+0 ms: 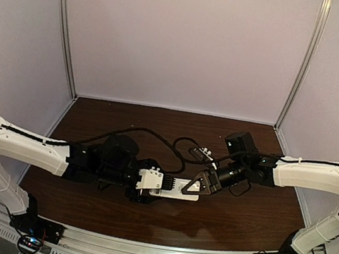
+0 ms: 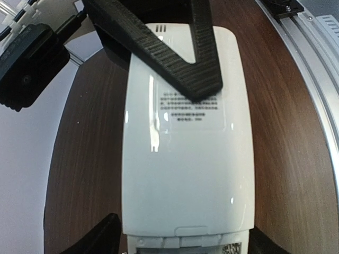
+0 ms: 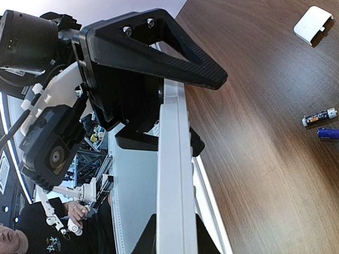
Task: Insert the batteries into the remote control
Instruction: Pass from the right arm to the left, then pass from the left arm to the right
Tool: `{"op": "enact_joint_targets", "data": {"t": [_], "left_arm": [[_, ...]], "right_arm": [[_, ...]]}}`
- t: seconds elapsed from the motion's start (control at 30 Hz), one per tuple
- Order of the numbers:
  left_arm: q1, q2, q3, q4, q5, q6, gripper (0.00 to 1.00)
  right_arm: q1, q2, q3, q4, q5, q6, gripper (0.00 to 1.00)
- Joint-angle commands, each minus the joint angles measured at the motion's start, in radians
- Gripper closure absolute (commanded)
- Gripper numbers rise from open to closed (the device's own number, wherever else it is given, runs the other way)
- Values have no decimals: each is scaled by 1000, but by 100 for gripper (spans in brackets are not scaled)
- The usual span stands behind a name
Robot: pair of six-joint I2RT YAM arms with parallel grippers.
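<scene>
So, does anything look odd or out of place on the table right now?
Nothing is spilled or broken. Both batteries lie loose on the table, away from the remote control, which the right gripper clamps. The small white cover lies farther off.

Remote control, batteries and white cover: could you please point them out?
remote control [image 2: 185, 174], left wrist view, its white back.
batteries [image 3: 318, 117], right wrist view, upper one's body.
white cover [image 3: 313, 24], right wrist view, its top face.
</scene>
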Motion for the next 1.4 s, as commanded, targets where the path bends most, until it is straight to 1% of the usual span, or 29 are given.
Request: {"op": "enact_joint_targets", "data": {"t": [0.0, 0.07, 0.1, 0.13, 0.2, 0.23, 0.27, 0.33, 0.4, 0.47, 0.6, 0.7, 0.8, 0.93, 1.07, 1.2, 1.27, 1.37], "left_arm": [[-4, 18, 40, 4, -32, -12, 30], [-3, 18, 43, 11, -57, -23, 39], [-3, 17, 42, 15, -74, -30, 44], [-4, 15, 39, 29, -86, -41, 47], [-4, 3, 20, 69, -112, -64, 53], [-3, -1, 11, 88, -127, -79, 55], [-2, -5, 5, 104, -135, -96, 57], [-1, -12, -11, 146, -147, -138, 60], [-2, -12, -15, 179, -164, -185, 63], [-1, -5, -13, 209, -192, -240, 63], [-2, -1, -15, 284, -245, -353, 63], [-1, -7, -21, 339, -298, -420, 67], [-2, -6, -24, 382, -320, -464, 67], [-2, 11, -18, 412, -336, -501, 67], [-2, 24, -10, 428, -327, -508, 67], [-1, 42, 7, 418, -330, -507, 68], [-2, 50, 15, 415, -326, -506, 68], [-2, 58, 21, 410, -320, -503, 68]], "right_arm": [[5, 3, 32, 34, -32, 9, 100], [5, 3, 32, 39, -31, 15, 100], [5, 2, 31, 45, -32, 20, 96], [3, -3, 30, 56, -30, 29, 85], [-4, -19, 25, 96, -22, 55, 71], [-13, -30, 22, 109, -11, 70, 58], [-25, -43, 18, 137, 0, 86, 52], [-45, -68, 10, 187, 21, 122, 45], [-57, -86, 6, 217, 61, 144, 30], [-62, -103, -5, 262, 109, 167, 28], [-64, -131, -40, 345, 210, 213, 28], [-64, -140, -85, 470, 250, 290, 28], [-62, -137, -117, 596, 270, 365, 31], [-57, -107, -130, 726, 289, 449, 41], [-50, -70, -137, 840, 311, 523, 45], [-46, -50, -134, 864, 346, 539, 52], [-46, -47, -133, 859, 362, 537, 59], [-46, -43, -129, 845, 372, 535, 73]]}}
